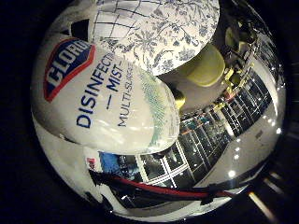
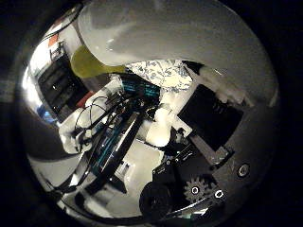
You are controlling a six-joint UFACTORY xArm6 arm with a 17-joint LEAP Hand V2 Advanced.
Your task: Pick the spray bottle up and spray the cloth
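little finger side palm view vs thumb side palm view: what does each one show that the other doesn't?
Little finger side only: the spray bottle's printed label, plus glass-fronted shelving behind.
Thumb side only: the hand's black geared parts, close against the bottle's plain white side.
Both: the bottle filling much of the view, the floral cloth and a yellow chair.

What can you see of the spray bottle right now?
The spray bottle is white, glossy plastic with blue print and a red-and-blue badge on its body. It fills much of both palm views, so it sits close against the palm. The hand shows black and geared parts beside it. Floral cloth lies beyond. Its nozzle is not visible.
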